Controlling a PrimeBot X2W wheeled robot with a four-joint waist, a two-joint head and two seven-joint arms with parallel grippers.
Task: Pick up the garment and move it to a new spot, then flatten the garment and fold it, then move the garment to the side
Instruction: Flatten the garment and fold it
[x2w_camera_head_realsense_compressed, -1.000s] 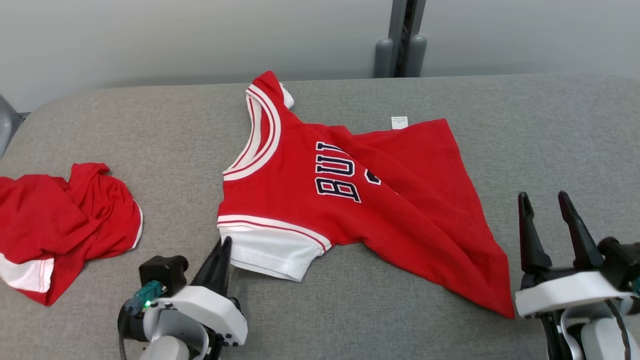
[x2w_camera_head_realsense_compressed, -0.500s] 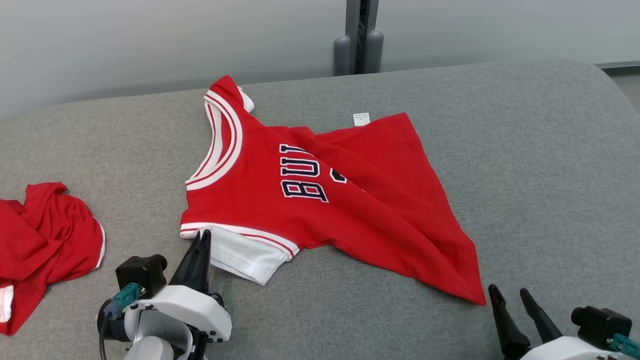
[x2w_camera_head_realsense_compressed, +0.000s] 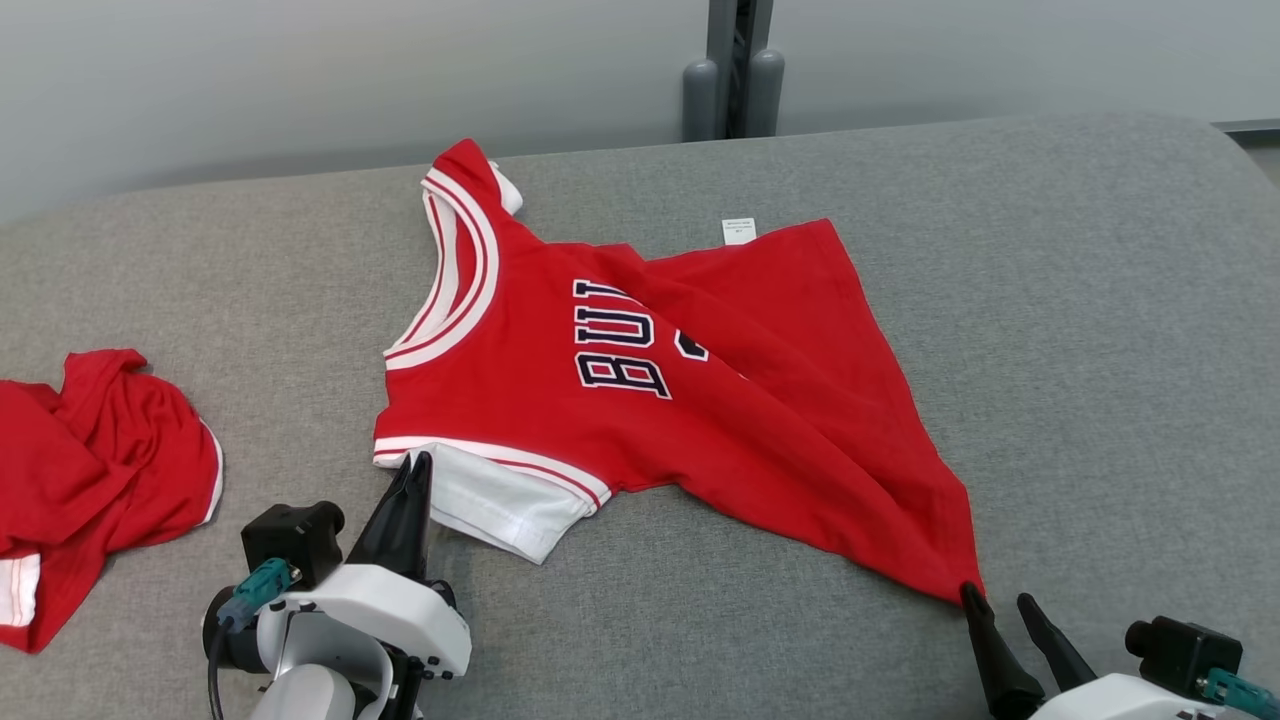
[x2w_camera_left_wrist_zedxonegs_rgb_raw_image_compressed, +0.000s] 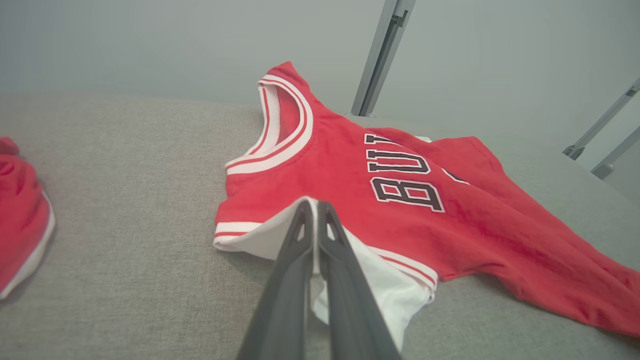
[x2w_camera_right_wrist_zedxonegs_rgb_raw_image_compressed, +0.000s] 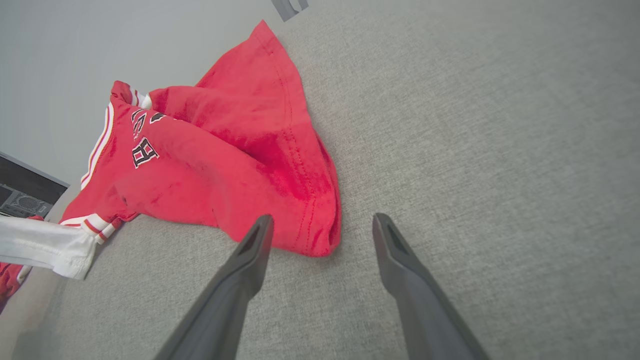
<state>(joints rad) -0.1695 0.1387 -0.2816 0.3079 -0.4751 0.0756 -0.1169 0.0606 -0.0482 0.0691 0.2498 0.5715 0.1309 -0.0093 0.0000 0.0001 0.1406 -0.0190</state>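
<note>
Wall (x2w_camera_head_realsense_compressed: 300, 80) behind table's far edge is plain grey, w/ a metal post (x2w_camera_head_realsense_compressed: 735, 90). Table (x2w_camera_head_realsense_compressed: 1100, 300) is grey cloth, soft, so fabric may drag. Garment (x2w_camera_head_realsense_compressed: 640, 420), a red jersey, lies mid-table, body twisted; a 2nd red garment (x2w_camera_head_realsense_compressed: 100, 470) sits at table's left edge. Left jaws, at table's near edge, are clamped on white sleeve (x2w_camera_head_realsense_compressed: 500, 505); right jaws gape just short of hem corner (x2w_camera_head_realsense_compressed: 950, 570), holding nothing. We reckon flattening's underway: we'd pinch that corner low, then pull both ends apart evenly.
</note>
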